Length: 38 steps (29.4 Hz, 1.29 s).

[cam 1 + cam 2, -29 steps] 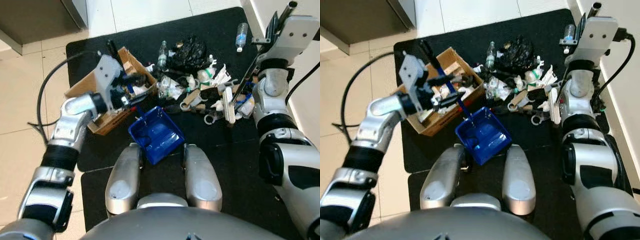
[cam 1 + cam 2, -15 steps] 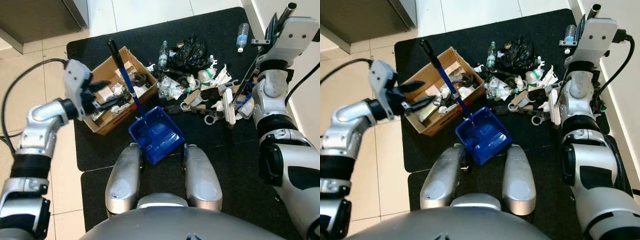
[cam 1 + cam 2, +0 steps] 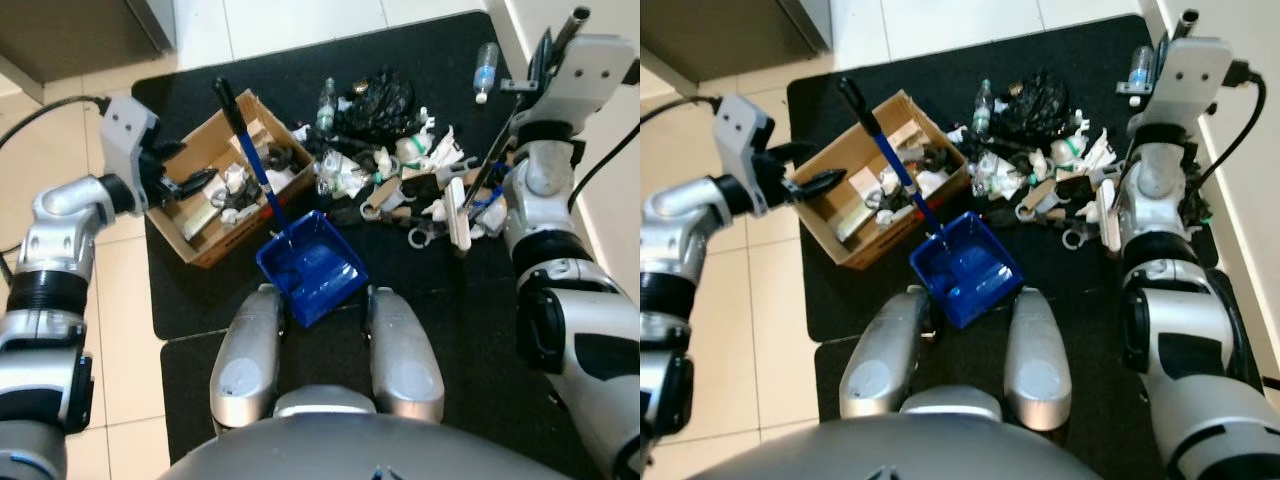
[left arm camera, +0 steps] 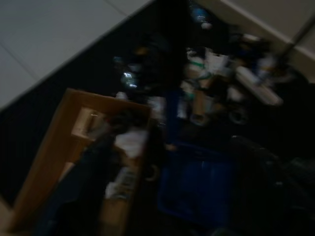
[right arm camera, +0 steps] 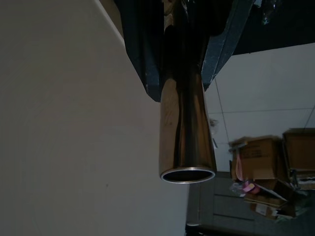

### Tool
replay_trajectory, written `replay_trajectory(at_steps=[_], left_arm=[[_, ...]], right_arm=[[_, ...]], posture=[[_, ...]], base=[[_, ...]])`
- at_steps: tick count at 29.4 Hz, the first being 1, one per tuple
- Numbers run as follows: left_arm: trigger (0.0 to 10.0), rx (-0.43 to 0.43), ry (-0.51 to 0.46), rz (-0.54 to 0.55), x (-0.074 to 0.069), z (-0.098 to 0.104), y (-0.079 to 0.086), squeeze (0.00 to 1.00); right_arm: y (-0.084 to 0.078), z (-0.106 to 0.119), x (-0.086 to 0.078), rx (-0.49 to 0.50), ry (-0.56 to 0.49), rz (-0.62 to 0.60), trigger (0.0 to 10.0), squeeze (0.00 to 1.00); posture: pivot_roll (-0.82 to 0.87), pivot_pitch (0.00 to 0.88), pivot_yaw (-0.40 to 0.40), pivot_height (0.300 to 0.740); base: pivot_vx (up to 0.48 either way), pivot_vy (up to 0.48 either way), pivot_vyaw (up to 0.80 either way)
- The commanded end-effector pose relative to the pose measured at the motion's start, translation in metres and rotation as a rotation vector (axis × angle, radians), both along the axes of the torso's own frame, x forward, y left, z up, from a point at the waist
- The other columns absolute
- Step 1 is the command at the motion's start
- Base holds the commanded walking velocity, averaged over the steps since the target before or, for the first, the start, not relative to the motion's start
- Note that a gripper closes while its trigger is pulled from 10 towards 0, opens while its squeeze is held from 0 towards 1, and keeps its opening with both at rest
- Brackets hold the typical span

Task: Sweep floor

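The left pincer [image 3: 800, 185] hangs over the near-left corner of an open cardboard box [image 3: 845, 225], its two black fingers spread apart and holding nothing. Just beyond those fingers, on the side toward the robot's middle, stands the blue dustpan [image 3: 965, 268]. Its long handle [image 3: 885, 145] rises from the pan and leans back over the box, black grip end uppermost, so the long axis runs slantwise away from the robot. The handle is near the left pincer but not touching it.

The right pincer [image 3: 548, 45] is raised high at the far right and clamped on a metal broom pole [image 3: 497, 150]. The pole slants down toward the robot's middle to a pale brush head [image 3: 458, 215] resting at the near edge of a trash pile [image 3: 395, 160] of bottles, wrappers and a black bag on the dark floor mat [image 3: 200, 300]. The pile lies beyond the dustpan, and the likely next step is for the left arm, much the nearer, to take hold of the pan's handle.

The right wrist view shows the polished tube end [image 5: 188, 147] gripped between the fingers, a hold the head views leave unclear. The left wrist view is dark and blurred, giving the box [image 4: 64, 147], pan [image 4: 197, 189] and trash [image 4: 216, 83] as seen from that pincer.
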<state>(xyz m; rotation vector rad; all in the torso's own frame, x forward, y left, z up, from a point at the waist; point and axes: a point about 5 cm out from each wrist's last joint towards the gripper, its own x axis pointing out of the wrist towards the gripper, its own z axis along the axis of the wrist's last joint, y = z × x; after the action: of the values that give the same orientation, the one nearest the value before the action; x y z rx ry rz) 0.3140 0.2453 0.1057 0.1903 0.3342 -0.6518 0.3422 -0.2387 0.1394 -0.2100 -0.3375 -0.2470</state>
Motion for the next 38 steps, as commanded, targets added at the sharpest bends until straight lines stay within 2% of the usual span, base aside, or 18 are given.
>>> replay_trajectory(at_steps=[1,2,3,9,14,28,29,32,34,35,36,37,38], left_arm=[[10.0,0.007,0.034,0.003,-0.003,-0.012,-0.003,1.0],[10.0,0.004,0.029,-0.004,0.001,-0.011,-0.007,0.34],[10.0,0.003,0.021,-0.012,0.005,-0.01,-0.01,0.0],[10.0,-0.027,0.024,-0.069,0.015,-0.006,-0.024,0.0],[10.0,-0.016,0.005,-0.088,0.026,-0.002,-0.032,0.0],[10.0,-0.015,0.0,-0.115,0.036,-0.002,-0.049,0.0],[9.1,-0.015,-0.002,-0.113,0.038,-0.002,-0.051,0.0],[9.0,-0.011,-0.012,-0.11,0.04,-0.001,-0.054,0.0],[7.2,0.0,-0.018,-0.111,0.041,0.0,-0.055,0.0],[6.9,0.003,-0.019,-0.113,0.042,0.0,-0.056,0.0],[4.5,0.009,-0.016,-0.115,0.042,0.0,-0.056,0.0],[4.5,0.009,-0.016,-0.115,0.042,0.0,-0.056,0.0],[2.9,0.012,-0.014,-0.117,0.042,0.0,-0.056,0.0]], right_arm=[[0.003,0.004,-0.001,-0.019,-0.032,0.02,10.0,0.0],[0.002,0.004,-0.002,-0.022,-0.032,0.019,10.0,0.0],[0.001,0.004,-0.002,-0.024,-0.032,0.019,10.0,0.0],[0.001,0.006,-0.001,-0.029,-0.033,0.023,10.0,0.0],[0.0,0.009,-0.001,-0.038,-0.04,0.03,10.0,0.0],[-0.003,0.012,-0.003,-0.059,-0.049,0.04,10.0,0.0],[-0.003,0.013,-0.003,-0.06,-0.05,0.042,10.0,0.0],[-0.003,0.013,-0.003,-0.062,-0.052,0.044,10.0,0.0],[-0.004,0.014,-0.003,-0.065,-0.055,0.044,10.0,0.0],[-0.004,0.015,-0.003,-0.066,-0.056,0.044,10.0,0.0],[-0.005,0.015,-0.003,-0.067,-0.057,0.044,10.0,0.0],[-0.005,0.015,-0.003,-0.067,-0.057,0.044,10.0,0.0],[-0.005,0.015,-0.004,-0.067,-0.057,0.044,10.0,0.0]], posture=[[0.07,0.238,0.059,0.74],[0.07,0.238,0.059,0.74],[0.07,0.243,0.052,0.74],[0.05,0.255,0.045,0.74],[0.04,0.259,0.039,0.74],[0.0,0.282,0.021,0.74],[-0.01,0.283,0.02,0.74],[-0.01,0.283,0.019,0.74],[-0.02,0.281,0.018,0.74],[-0.02,0.281,0.019,0.74],[-0.02,0.281,0.019,0.74],[-0.02,0.281,0.019,0.74],[-0.02,0.281,0.019,0.74]], base=[[0.0,0.0,0.0],[0.0,0.0,0.0],[0.0,0.0,0.0],[0.0,0.0,0.0],[0.0,0.0,0.0],[0.0,0.0,0.0],[0.0,0.0,0.0],[0.0,0.0,0.0],[0.0,0.0,0.0],[0.0,0.0,0.0],[0.0,0.0,0.0],[0.0,0.0,0.0],[0.0,0.0,0.0]])
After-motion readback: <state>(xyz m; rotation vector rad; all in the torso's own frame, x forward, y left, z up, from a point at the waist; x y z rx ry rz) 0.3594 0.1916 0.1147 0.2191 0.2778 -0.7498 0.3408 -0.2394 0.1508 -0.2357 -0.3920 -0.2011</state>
